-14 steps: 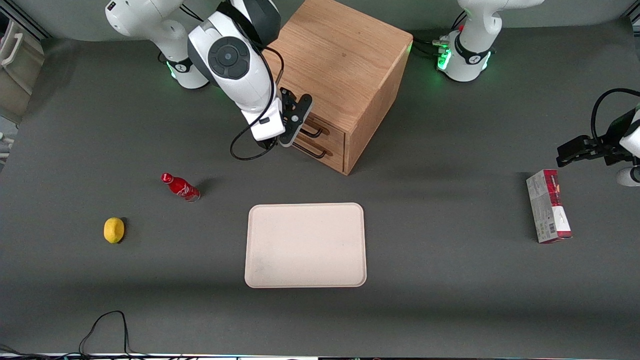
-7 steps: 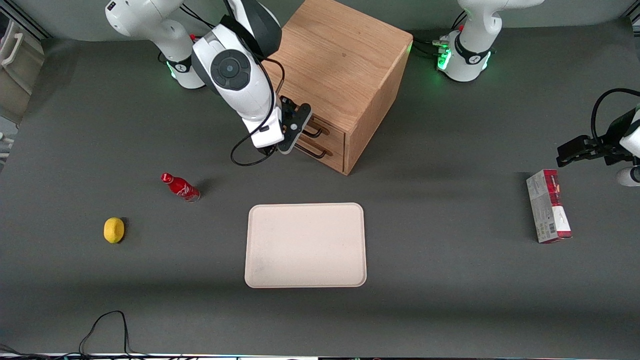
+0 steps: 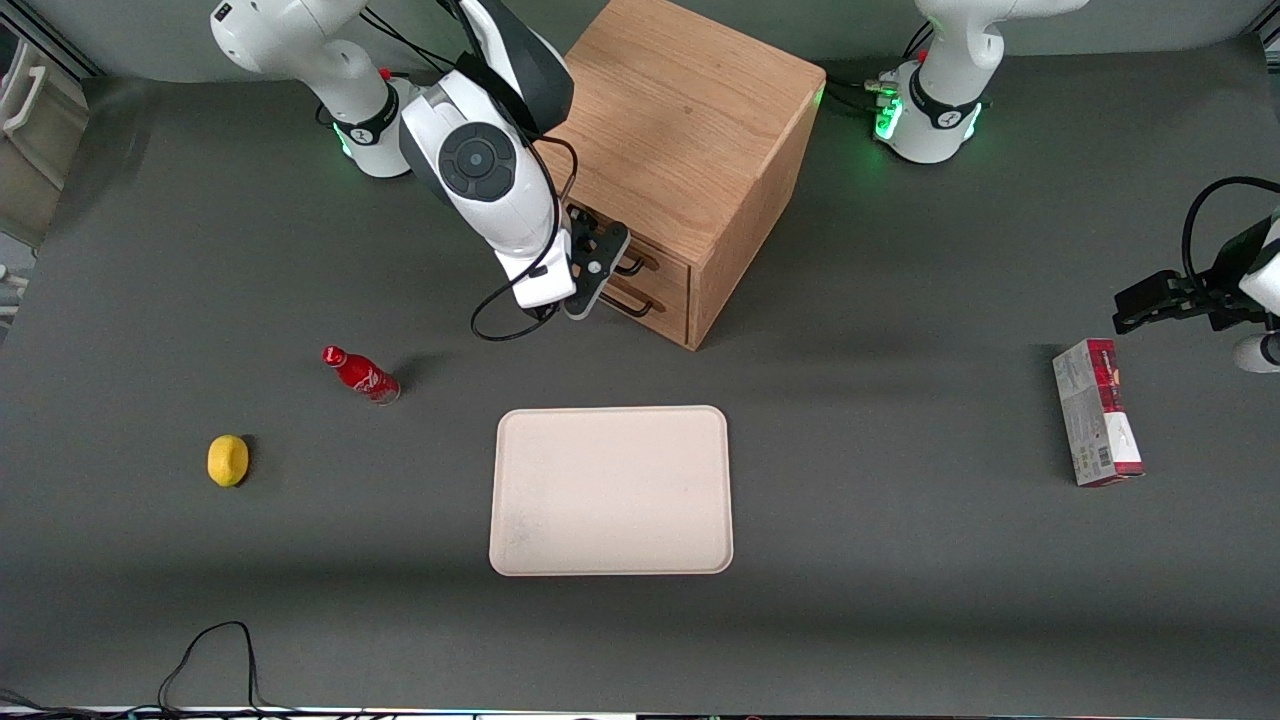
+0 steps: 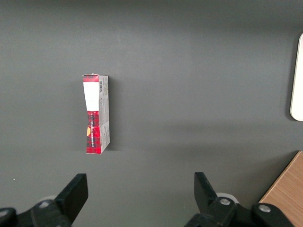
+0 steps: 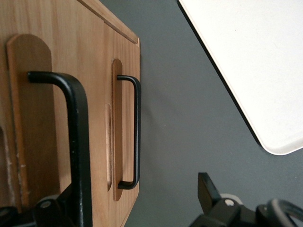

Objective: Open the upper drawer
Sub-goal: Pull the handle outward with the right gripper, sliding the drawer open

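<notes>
The light oak cabinet stands at the back of the table with both drawers flush in it. The upper drawer carries a thin black bar handle, which looms close in the right wrist view as a thick black bar. The lower drawer's handle sits farther off. My gripper hangs right in front of the upper drawer, fingers spread wide and open. One fingertip is out over the grey table. The other sits by the upper handle, partly hidden by it. Nothing is gripped.
A cream tray lies nearer the front camera than the cabinet, and its rim shows in the right wrist view. A red bottle and a lemon lie toward the working arm's end. A red-and-white carton lies toward the parked arm's end.
The gripper has dropped a little and shifted closer to the drawer fronts, level with the upper handle. The drawers have not moved.
</notes>
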### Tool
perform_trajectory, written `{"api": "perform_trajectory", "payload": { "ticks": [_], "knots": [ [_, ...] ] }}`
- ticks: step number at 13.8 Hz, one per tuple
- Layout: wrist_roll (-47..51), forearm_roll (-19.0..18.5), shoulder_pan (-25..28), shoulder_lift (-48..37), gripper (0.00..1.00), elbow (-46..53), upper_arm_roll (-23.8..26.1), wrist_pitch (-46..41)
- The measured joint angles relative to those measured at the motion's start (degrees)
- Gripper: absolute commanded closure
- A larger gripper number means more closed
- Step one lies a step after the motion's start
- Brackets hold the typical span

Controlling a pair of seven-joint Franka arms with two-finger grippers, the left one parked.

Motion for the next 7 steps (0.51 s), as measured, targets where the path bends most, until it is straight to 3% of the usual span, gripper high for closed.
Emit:
{"api": "perform_trajectory", "payload": {
  "ticks": [7],
  "knots": [
    [0.02, 0.03, -3.86, 1.05, 0.00, 2.35, -1.94, 0.96]
  ]
}}
